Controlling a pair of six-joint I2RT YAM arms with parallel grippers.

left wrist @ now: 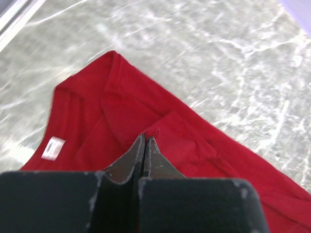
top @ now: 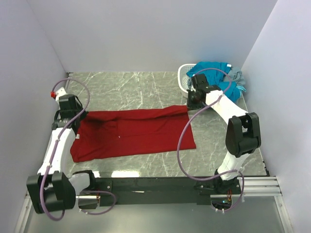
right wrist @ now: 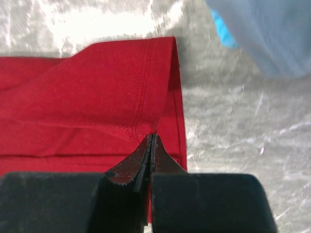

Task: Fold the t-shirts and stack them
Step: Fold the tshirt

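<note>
A grey marbled tabletop (top: 146,87) is seen, closed in by pale walls on three sides. The dark red t-shirt (top: 136,133) is spread flat across the middle of it, reaching from near the left edge to a little past the centre, and its far long edge is folded over on itself. A teal-blue t-shirt (top: 214,70) is heaped in the far right corner, with a grey t-shirt (top: 236,75) bunched just beside it toward the right edge. Both are piled on a white perforated basket (top: 183,80), of which only the left rim is shown. The left hand (left wrist: 146,138) is placed at the left end of the dark red t-shirt, near the collar. Its fingers are pressed together and a small fold of the red cloth is pinched at the tips. The right hand (right wrist: 152,138) is closed in the same way on the hem at the far right corner of the dark red t-shirt, where the cloth is puckered. A small white neck label (left wrist: 53,148) is seen inside the collar.
</note>
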